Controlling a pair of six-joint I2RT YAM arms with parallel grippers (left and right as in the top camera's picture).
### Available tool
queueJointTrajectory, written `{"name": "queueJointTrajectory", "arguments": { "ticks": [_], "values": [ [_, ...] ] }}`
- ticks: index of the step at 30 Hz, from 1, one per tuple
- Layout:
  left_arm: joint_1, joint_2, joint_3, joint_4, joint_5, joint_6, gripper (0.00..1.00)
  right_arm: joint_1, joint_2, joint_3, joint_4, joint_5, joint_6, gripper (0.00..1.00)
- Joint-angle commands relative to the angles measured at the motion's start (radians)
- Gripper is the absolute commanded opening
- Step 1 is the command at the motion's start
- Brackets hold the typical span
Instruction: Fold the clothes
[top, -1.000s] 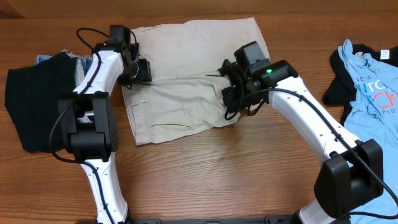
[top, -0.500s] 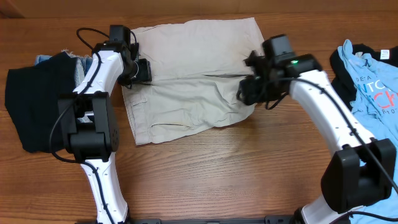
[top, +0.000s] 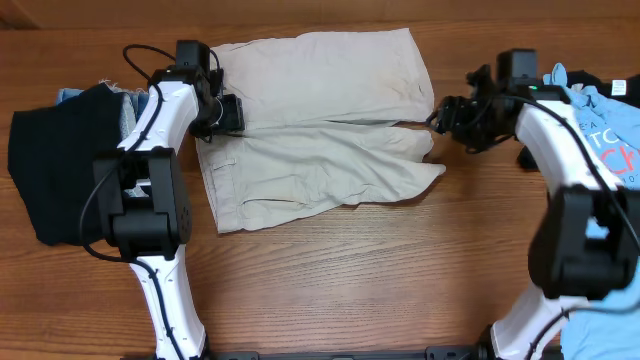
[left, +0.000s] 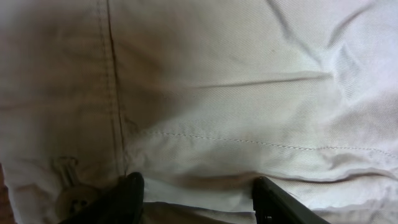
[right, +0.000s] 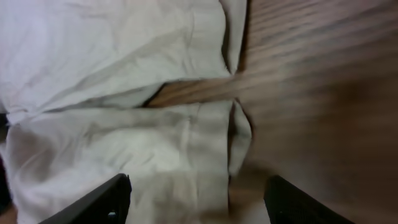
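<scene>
Overhead: shorts (top: 320, 130) flat mid-table; left gripper (top: 228, 115) on waistband, right gripper (top: 447, 115) just off the hems | Left wrist: fingers (left: 130, 193) apart, tips in view; we cannot tell if cloth is pinched | Right wrist: blurred; 2 fingers (right: 106, 199) spread, holding nothing.

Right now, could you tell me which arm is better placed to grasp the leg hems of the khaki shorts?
Probably right: the right end effector is open and empty at the leg hems of the shorts. The left end effector sits over the waistband end, across the garment.
</scene>
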Motion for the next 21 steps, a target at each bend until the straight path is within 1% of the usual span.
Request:
{"name": "queueJointTrajectory", "arguments": {
  "ticks": [1, 3, 5, 6, 7, 9, 10, 11, 13, 17, 21],
  "values": [
    [0.021, 0.004, -0.011, -0.010, -0.055, 0.016, 0.60, 0.018, 0.092, 0.000, 0.056, -0.101, 0.011, 0.69],
    [0.021, 0.004, -0.011, -0.014, -0.055, 0.016, 0.60, 0.029, 0.122, 0.000, 0.069, -0.103, 0.011, 0.68],
    [0.021, 0.004, -0.011, -0.014, -0.055, 0.016, 0.60, 0.037, 0.127, 0.000, 0.074, -0.111, 0.011, 0.56],
    [0.021, 0.004, -0.011, -0.014, -0.055, 0.016, 0.61, 0.044, 0.126, 0.000, 0.077, -0.112, 0.011, 0.45],
    [0.021, 0.004, -0.011, -0.012, -0.055, 0.016, 0.61, 0.049, 0.124, 0.001, 0.078, -0.127, 0.007, 0.32],
    [0.021, 0.004, -0.011, -0.010, -0.055, 0.016, 0.61, 0.054, 0.122, 0.002, 0.086, -0.196, -0.021, 0.13],
    [0.021, 0.004, -0.011, -0.010, -0.055, 0.016, 0.61, 0.054, 0.117, 0.005, 0.093, -0.245, -0.040, 0.06],
    [0.021, 0.004, -0.011, -0.010, -0.055, 0.016, 0.61, 0.054, 0.110, 0.012, 0.101, -0.288, -0.063, 0.04],
    [0.021, 0.004, -0.011, -0.010, -0.056, 0.016, 0.61, 0.047, 0.080, 0.044, 0.109, -0.307, -0.073, 0.04],
    [0.021, 0.004, -0.011, -0.006, -0.055, 0.016, 0.62, 0.044, 0.018, 0.156, 0.121, -0.293, -0.105, 0.04],
    [0.021, 0.004, -0.011, -0.005, -0.055, 0.016, 0.62, 0.044, 0.006, 0.218, 0.158, -0.225, -0.105, 0.04]
  ]
}}
